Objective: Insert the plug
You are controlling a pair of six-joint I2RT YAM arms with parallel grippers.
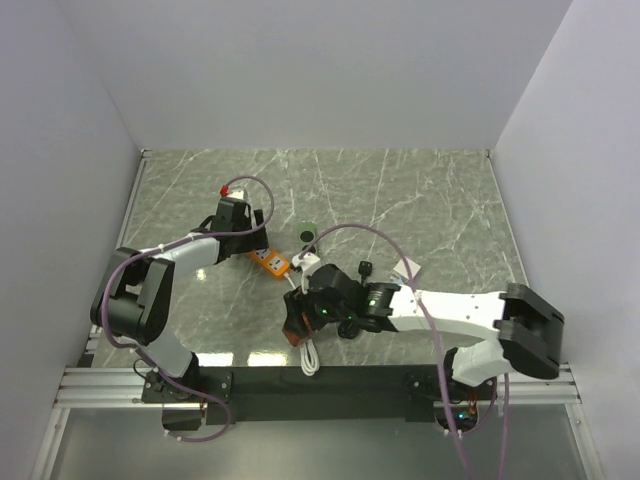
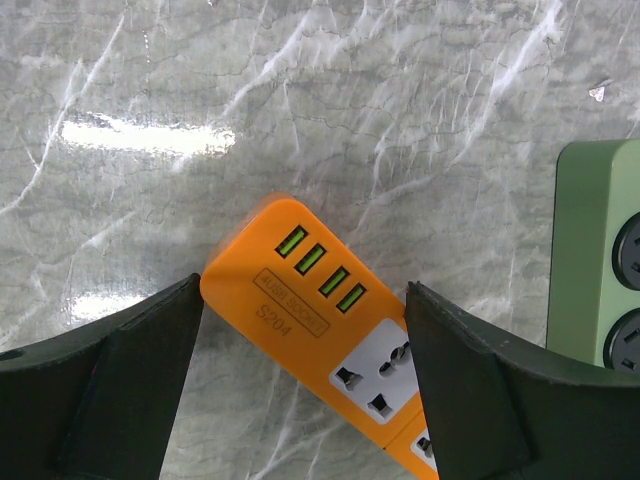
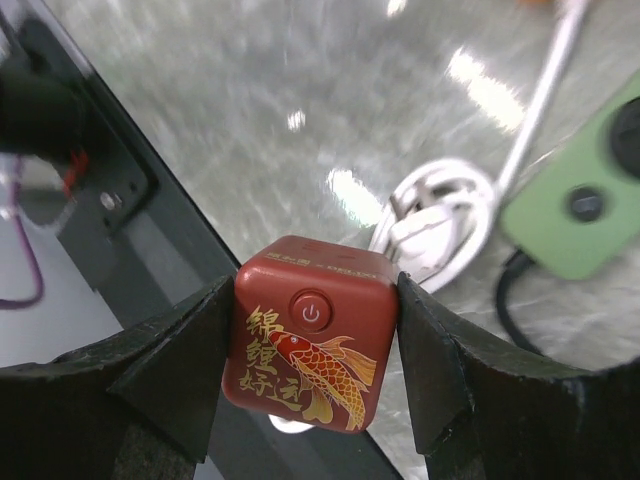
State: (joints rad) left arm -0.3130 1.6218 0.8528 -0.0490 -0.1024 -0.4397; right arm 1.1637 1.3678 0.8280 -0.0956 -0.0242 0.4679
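An orange power strip (image 2: 300,290) with green USB slots and white sockets lies flat on the marble table, and it also shows in the top view as the orange strip (image 1: 268,262). My left gripper (image 2: 302,283) stands open astride its USB end, a finger close to each side. My right gripper (image 3: 315,283) is shut on a red cube (image 3: 310,340) with a gold fish print and a power button, held above the table's near edge. A white coiled cord with its plug (image 3: 432,222) lies beside the cube. The cube's underside is hidden.
A green power strip (image 2: 600,260) lies to the right of the orange one, and its black cord (image 3: 510,300) trails off it. The black base rail (image 1: 320,380) runs along the near edge. White walls enclose the table on three sides.
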